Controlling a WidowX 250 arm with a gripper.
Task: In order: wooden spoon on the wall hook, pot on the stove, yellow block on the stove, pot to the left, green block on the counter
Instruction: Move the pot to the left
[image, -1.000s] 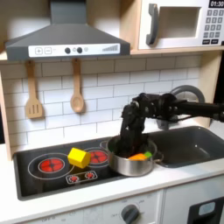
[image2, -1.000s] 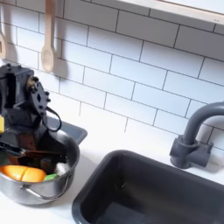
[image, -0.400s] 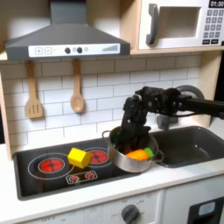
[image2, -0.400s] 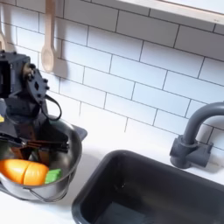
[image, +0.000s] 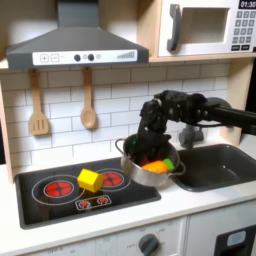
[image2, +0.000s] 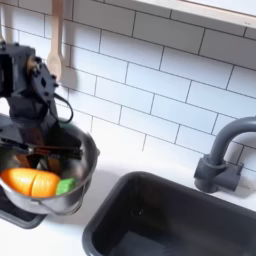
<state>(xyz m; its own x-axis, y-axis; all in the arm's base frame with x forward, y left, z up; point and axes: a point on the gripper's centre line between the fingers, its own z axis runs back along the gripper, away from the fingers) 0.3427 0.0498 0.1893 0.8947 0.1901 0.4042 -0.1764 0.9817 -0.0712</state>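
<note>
My gripper (image: 141, 146) (image2: 27, 133) is partly open inside the steel pot (image: 150, 170) (image2: 66, 202) and holds it in the air over the stove's right edge, beside the sink (image: 216, 166) (image2: 170, 216). A green block (image: 168, 165) (image2: 65, 186) and an orange piece (image: 155, 167) (image2: 31, 181) lie in the pot. The yellow block (image: 90, 180) rests on the stove (image: 50, 192) between the two red burners. On the tiled wall the wooden spoon (image: 88, 104) (image2: 55, 45) hangs from a hook.
A wooden spatula (image: 38, 108) hangs to the left of the spoon in the first exterior view. The grey faucet (image: 217, 106) (image2: 216, 160) stands behind the sink. Overhead are a range hood (image: 76, 45) and a microwave (image: 205, 28).
The gripper has lifted the pot off the stove surface; it now hangs higher, with the blocks still inside. The yellow block and the spoon have not moved.
</note>
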